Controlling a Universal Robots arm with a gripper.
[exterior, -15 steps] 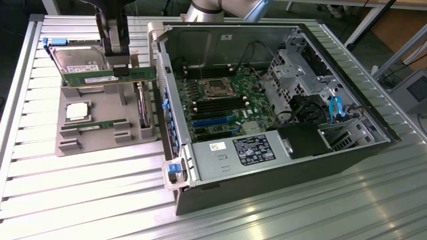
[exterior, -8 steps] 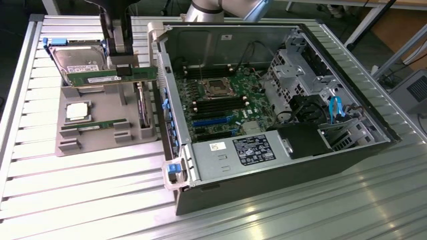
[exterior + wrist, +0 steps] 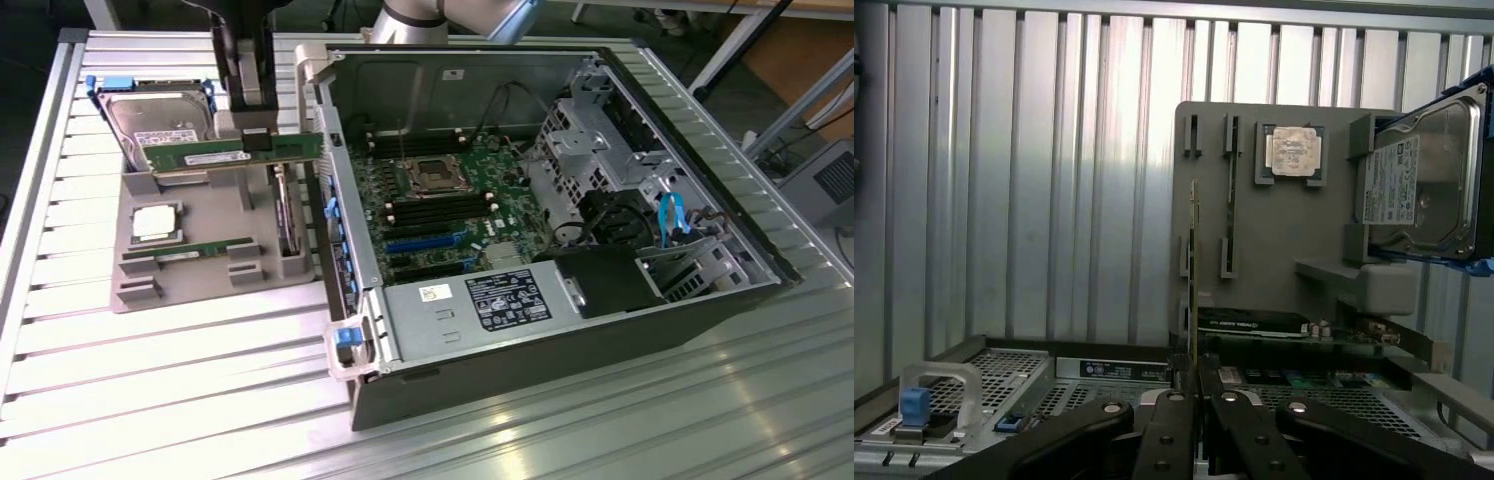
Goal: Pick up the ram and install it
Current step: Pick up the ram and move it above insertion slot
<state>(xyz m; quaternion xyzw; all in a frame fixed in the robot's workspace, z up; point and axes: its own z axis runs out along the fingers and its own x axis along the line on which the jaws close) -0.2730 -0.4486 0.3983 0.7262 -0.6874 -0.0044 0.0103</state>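
The black claw (image 3: 254,138) is clamped on the thin green circuit-board ram (image 3: 200,157). Both hang over the grey plastic tray (image 3: 200,262), beside the silver hard drive (image 3: 154,120).

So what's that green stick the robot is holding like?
The ram is a long, thin green board with a pale label strip. It stands on its long edge, level, over the grey tray beside the hard drive. The end effector is shut on its upper edge. Whether it touches the tray is unclear.
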